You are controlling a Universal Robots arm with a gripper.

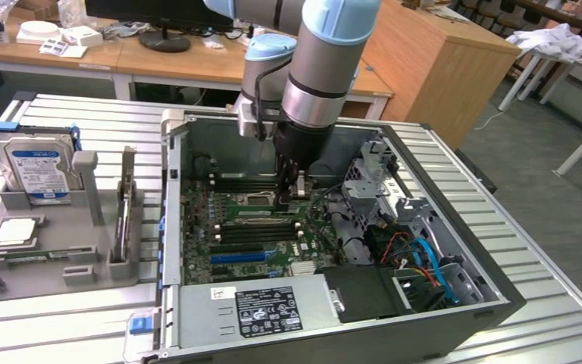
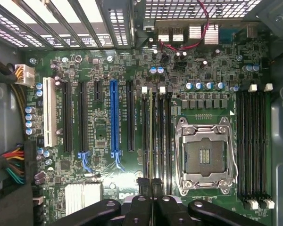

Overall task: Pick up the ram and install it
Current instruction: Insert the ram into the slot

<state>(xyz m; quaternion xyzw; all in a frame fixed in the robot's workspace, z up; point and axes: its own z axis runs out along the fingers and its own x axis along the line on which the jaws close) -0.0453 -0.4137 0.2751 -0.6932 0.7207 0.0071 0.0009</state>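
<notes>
My gripper (image 1: 296, 188) is lowered inside the open computer case, just over the motherboard (image 1: 255, 227). In the wrist view its black fingertips (image 2: 142, 184) are shut on the ram (image 2: 153, 136). The ram shows edge-on as a thin pale-green strip. It lies along the bank of black memory slots (image 2: 163, 136) beside the processor socket (image 2: 205, 157). I cannot tell whether the ram is seated in a slot or just above it.
A second bank of memory slots (image 2: 252, 146) lies beyond the socket, and expansion slots (image 2: 114, 117) are on the other side. The case walls (image 1: 175, 197) and drive cage (image 1: 372, 178) hem the arm in. At the exterior view's left, a grey tray (image 1: 58, 265) holds a hard drive (image 1: 39, 167) and a processor chip (image 1: 16, 231).
</notes>
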